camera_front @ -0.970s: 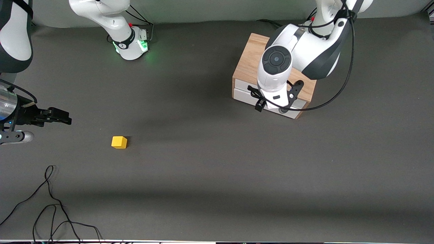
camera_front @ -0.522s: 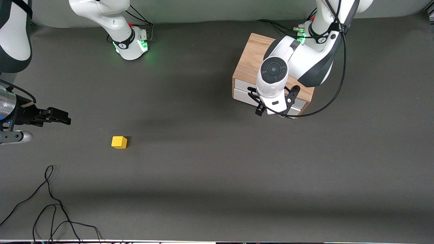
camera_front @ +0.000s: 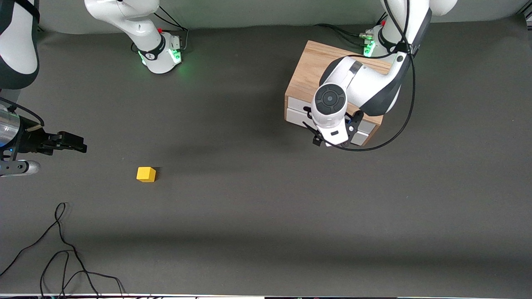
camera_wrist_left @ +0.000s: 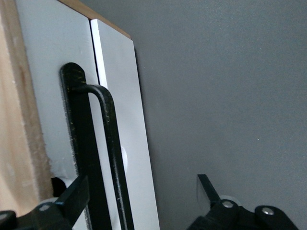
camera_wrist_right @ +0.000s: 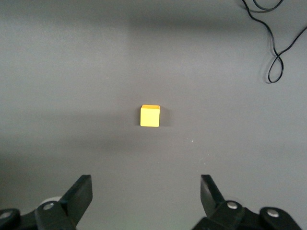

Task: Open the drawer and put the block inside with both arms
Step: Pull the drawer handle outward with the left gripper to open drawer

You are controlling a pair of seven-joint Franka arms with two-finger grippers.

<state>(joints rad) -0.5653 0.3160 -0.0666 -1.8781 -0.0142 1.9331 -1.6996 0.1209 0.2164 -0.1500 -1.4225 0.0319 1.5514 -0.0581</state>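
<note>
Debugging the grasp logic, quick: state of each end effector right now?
Left end effector: open, fingers either side of the drawer handle, not gripping it.
Right end effector: open, empty, over the table short of the block.

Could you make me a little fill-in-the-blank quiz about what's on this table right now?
1. The small yellow cube lies on the dark grey ____.
2. The left gripper has its open fingers on either side of the thin black wire ____ of the drawer in the light oak box.
3. The right gripper hangs ____ above the table, holding nothing.
4. The white-fronted drawer is ____.

Missing words: table; handle; open; closed
</note>
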